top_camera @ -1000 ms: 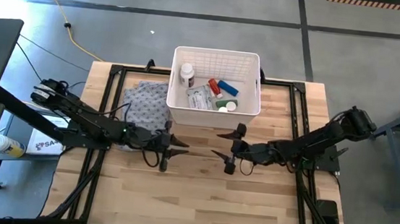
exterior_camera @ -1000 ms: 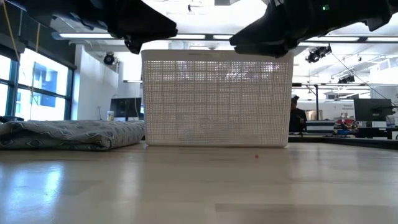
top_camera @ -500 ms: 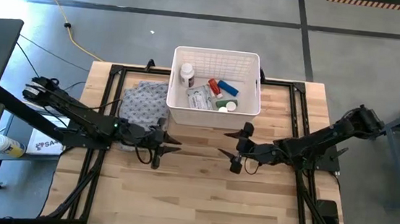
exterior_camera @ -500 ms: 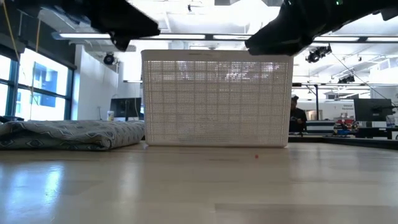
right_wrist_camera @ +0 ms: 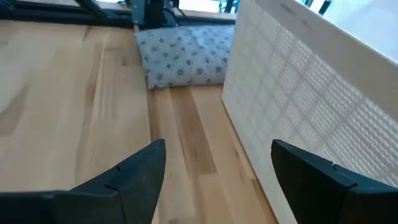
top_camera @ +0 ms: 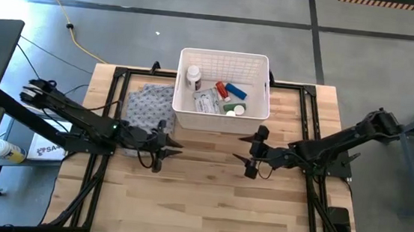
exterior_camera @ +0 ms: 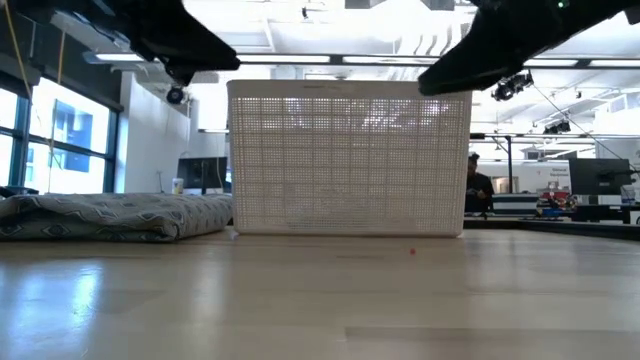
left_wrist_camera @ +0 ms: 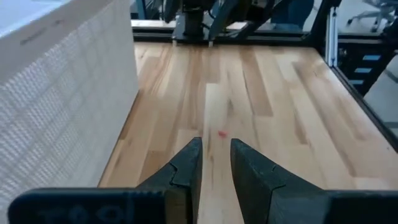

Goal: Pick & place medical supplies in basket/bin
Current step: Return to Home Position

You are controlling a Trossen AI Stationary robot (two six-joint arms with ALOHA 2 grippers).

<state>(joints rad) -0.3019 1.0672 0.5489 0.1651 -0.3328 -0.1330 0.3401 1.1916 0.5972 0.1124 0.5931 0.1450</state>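
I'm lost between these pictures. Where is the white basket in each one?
High view: basket at the table's far edge, centre.
Low view: middle of the picture, its near wall only.
Left wrist view: one wall, close up.
Right wrist view: one wall, close up.
Landmark: grey cloth beside it, also in the low and right wrist views.

Basket contents: through the white basket (exterior_camera: 348, 160) wall in the low view, I can't tell anything.
Arms: left arm (exterior_camera: 150, 25) and right arm (exterior_camera: 520, 35) are cut off by its top edge.
Label: on the white bottle (top_camera: 193, 75), too small for me to read.
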